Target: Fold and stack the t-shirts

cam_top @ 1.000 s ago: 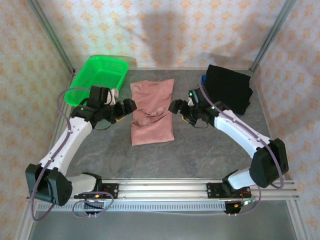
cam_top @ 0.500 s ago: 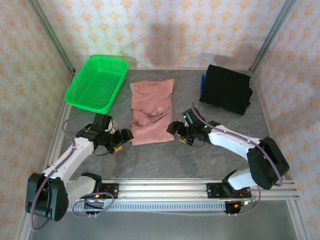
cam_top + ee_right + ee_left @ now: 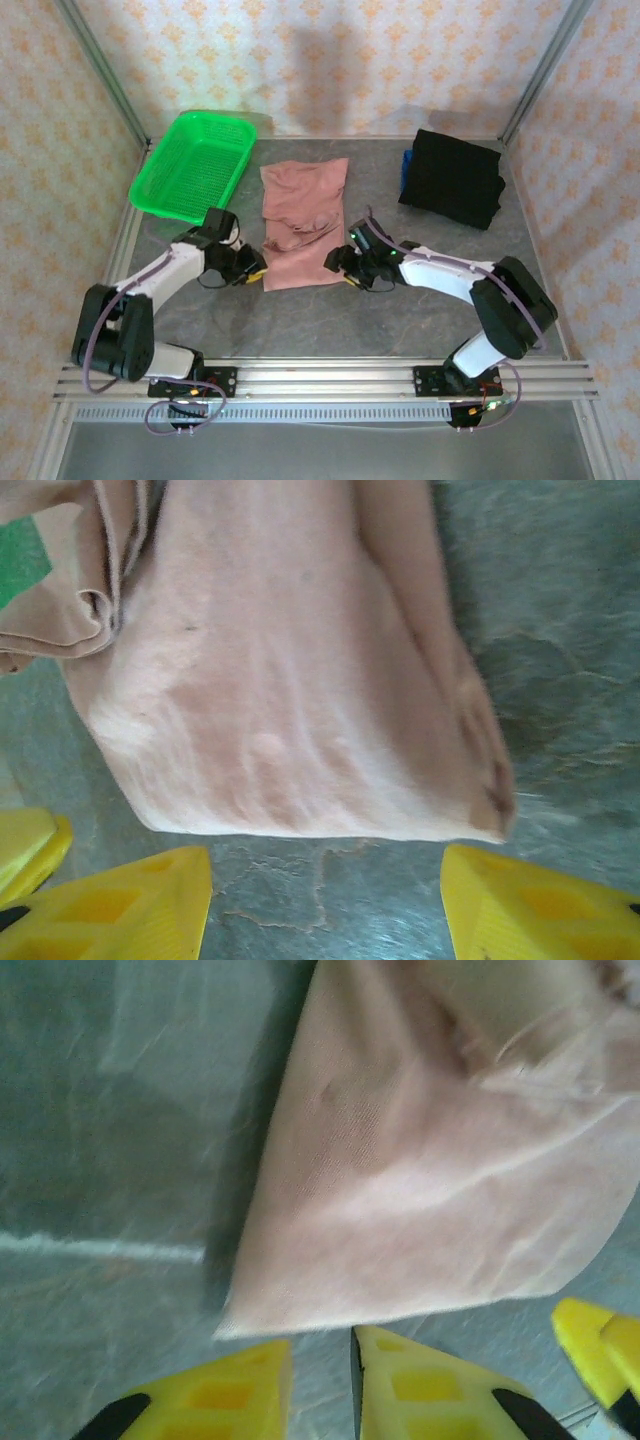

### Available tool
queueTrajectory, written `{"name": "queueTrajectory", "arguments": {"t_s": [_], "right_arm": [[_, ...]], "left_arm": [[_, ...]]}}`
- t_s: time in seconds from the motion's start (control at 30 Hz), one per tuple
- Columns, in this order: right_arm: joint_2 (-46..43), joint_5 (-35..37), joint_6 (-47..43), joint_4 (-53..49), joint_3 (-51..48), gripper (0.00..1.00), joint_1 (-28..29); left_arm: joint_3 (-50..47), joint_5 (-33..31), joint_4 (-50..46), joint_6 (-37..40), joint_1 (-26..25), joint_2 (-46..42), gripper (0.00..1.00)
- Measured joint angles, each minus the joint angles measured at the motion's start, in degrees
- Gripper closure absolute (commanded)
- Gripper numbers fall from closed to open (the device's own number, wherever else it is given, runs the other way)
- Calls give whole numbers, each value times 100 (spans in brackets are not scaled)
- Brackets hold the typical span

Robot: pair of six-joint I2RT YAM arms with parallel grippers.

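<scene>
Shirt [image 3: 305,225], dusty pink, rumpled, apparently half-folded.

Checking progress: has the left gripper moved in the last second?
Yes. The left gripper pulled back from the green basket to the near left corner of the pink t-shirt.

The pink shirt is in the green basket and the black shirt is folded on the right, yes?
No: the top view shows the pink shirt on the table beside the green basket. The black shirt is folded on the right.
</scene>
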Motion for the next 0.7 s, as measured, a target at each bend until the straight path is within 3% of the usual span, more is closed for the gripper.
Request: {"name": "queueTrajectory", "arguments": {"t_s": [0.17,0.23,0.7], "right_arm": [[435,-4,90,120,511,76,254],[654,-24,107,186,721,81,345],[2157,-26,291,284,1657,91,520]], "left_arm": [[656,0,256,11,-164,1032,91],[822,-2,382,9,-210,1401,92],[1829,-157,796,-192,-306,2680,92]]}}
